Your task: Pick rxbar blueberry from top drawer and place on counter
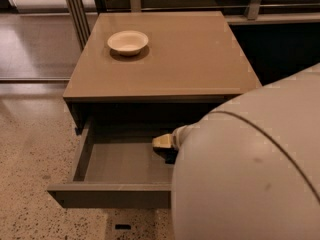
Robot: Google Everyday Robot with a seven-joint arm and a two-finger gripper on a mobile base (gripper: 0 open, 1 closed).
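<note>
The top drawer [112, 195] is pulled open below the tan counter [195, 59], and its grey floor shows on the left. My gripper [164, 148] is down inside the drawer near its middle, with the pale wrist end showing and a dark part under it. My large pale arm shell [250, 169] covers the right half of the drawer. The rxbar blueberry is hidden or out of view; I cannot tell whether the dark part below the gripper belongs to it.
A white bowl [128, 42] sits on the counter near its back left corner. Speckled terrazzo floor [30, 149] lies to the left. Metal posts [77, 9] and a dark rail stand behind the cabinet.
</note>
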